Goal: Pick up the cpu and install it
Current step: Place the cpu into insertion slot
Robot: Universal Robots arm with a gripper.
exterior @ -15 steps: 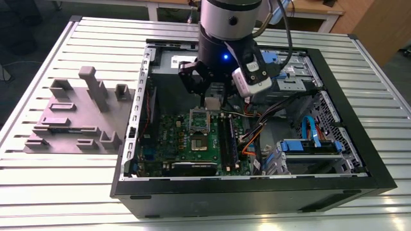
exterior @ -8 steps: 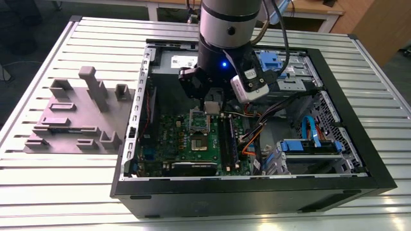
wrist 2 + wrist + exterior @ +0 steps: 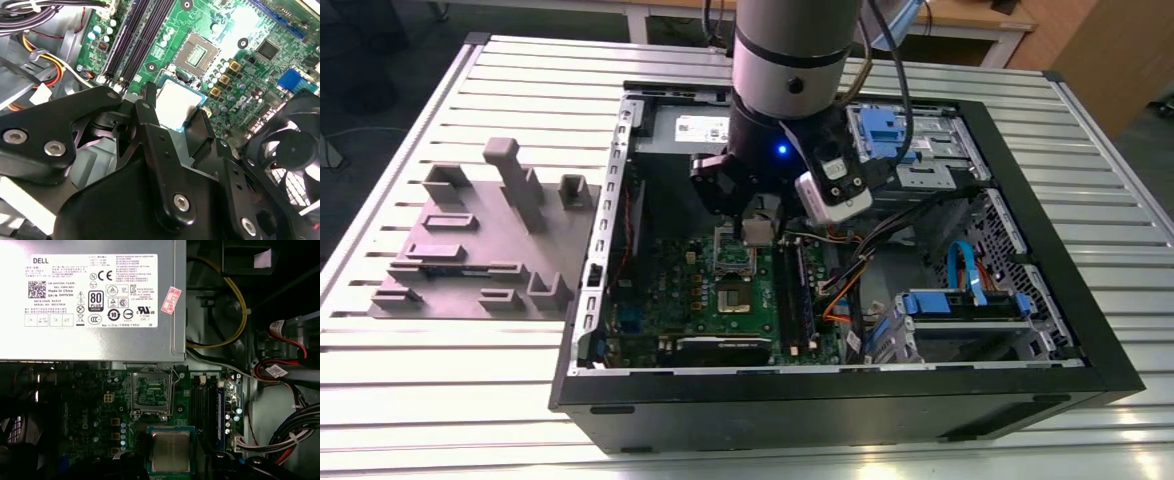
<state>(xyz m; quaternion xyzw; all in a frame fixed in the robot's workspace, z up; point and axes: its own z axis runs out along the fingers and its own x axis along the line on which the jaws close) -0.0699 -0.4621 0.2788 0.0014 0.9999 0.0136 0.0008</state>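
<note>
Pinched the cpu (image 3: 179,100) by its edges in the tool (image 3: 175,111), over the green motherboard (image 3: 240,30) inside the open computer case (image 3: 854,410) on the bench (image 3: 454,380), near the empty socket (image 3: 196,54).

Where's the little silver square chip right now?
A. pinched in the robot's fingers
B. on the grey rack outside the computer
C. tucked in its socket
A. In the second wrist view the cpu sits clamped in the end effector, while the socket beyond it lies empty.
</note>
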